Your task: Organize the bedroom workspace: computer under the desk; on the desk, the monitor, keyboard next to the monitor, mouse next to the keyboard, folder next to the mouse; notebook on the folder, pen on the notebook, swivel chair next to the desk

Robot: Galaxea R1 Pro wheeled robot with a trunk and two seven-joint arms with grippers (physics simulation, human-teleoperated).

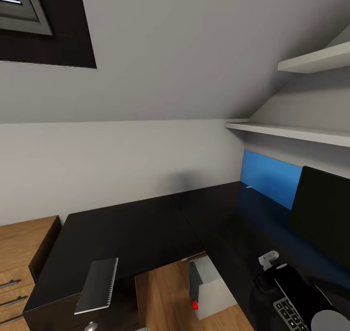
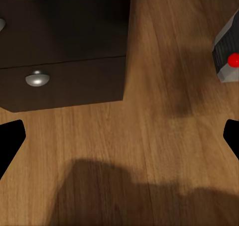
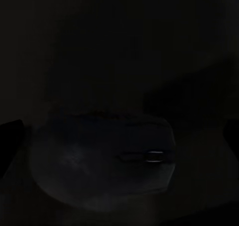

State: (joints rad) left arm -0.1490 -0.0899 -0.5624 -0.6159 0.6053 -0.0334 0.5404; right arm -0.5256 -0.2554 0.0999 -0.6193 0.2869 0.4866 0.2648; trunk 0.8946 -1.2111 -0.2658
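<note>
Right now the right gripper (image 3: 119, 131) hangs spread open directly over the mouse (image 3: 102, 159) on the black desk (image 1: 126, 229), fingertips either side and not touching. Small, smooth and light, it would likely slip unless pinched across its flanks. Beside the arm lies the keyboard (image 1: 290, 314); beyond stands the monitor (image 1: 323, 214). The left gripper (image 2: 119, 136), also open, faces the floor beside the computer (image 2: 226, 54).

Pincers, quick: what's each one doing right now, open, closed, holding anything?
Left pincer: open, empty, over the wood floor.
Right pincer: open, around the mouse, not closed on it.
</note>
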